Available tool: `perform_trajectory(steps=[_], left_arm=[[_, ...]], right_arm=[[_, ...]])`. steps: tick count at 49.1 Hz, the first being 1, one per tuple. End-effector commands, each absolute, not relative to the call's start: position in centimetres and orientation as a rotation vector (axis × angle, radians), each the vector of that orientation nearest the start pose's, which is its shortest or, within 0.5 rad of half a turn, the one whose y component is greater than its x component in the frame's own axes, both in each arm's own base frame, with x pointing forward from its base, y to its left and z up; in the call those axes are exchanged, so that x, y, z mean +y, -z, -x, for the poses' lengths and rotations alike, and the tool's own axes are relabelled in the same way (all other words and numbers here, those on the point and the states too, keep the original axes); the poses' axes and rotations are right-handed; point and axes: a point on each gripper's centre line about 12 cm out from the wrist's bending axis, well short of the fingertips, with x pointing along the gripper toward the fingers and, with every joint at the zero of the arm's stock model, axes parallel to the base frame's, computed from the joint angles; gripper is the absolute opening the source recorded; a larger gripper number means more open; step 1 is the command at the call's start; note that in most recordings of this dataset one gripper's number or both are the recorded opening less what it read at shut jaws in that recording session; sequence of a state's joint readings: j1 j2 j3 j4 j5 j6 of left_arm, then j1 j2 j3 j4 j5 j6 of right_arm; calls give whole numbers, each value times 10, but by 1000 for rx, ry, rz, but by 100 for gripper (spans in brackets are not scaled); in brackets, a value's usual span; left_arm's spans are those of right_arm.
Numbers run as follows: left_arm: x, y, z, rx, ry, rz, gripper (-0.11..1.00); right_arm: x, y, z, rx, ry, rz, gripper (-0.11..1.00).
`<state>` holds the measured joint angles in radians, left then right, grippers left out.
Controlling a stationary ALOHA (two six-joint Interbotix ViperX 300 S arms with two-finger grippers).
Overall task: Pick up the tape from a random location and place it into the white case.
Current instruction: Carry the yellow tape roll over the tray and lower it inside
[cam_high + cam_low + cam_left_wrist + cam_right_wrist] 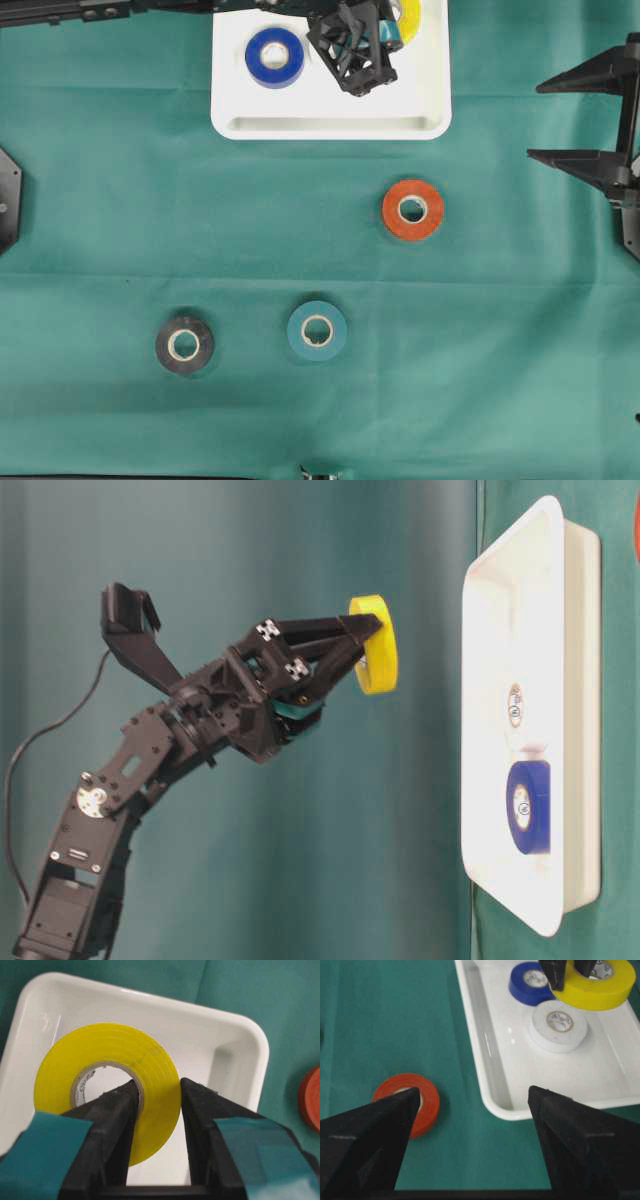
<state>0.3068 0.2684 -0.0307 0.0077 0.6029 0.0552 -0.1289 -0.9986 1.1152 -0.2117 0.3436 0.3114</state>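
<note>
On the near part of the bench (90, 200), covered in green cloth, a black tape roll (184, 345) and a teal tape roll (317, 330) lie flat, near each other. Farther in and to the right lies an orange tape roll (412, 210), alone. At the right edge the right end effector (585, 120) rests with its fingers spread apart, gripping nothing. Beyond the orange roll sits the white case (330, 125), with a blue tape roll (275, 57) flat inside it and a white tape roll (557, 1025) beside the blue one. Above the case's far part, the left end effector (156, 1105) is clamped on a yellow tape roll (107, 1075), one finger through the core and one outside the wall. The table-level view shows this roll held clear of the tray floor.
</note>
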Motion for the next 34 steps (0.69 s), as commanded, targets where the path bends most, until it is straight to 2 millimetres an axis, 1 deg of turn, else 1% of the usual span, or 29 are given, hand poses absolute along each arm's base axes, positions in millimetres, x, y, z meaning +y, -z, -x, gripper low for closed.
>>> perform_trajectory(steps=[1, 7, 23, 30, 34], left_arm=[[155, -247, -483, 809, -272, 68, 23], [155, -221, -482, 854, -269, 76, 23], [158, -171, -493, 878, -266, 80, 23], [159, -159, -498, 878, -265, 79, 23], [159, -155, -500, 874, -263, 78, 23]], right_arm=[[-34, -255, -183, 440, 230, -125, 85], [-35, -254, -184, 442, 235, -126, 85], [-36, -254, -184, 444, 240, -127, 85], [-36, -253, -184, 446, 241, -127, 85], [-37, -253, -184, 447, 243, -126, 85]])
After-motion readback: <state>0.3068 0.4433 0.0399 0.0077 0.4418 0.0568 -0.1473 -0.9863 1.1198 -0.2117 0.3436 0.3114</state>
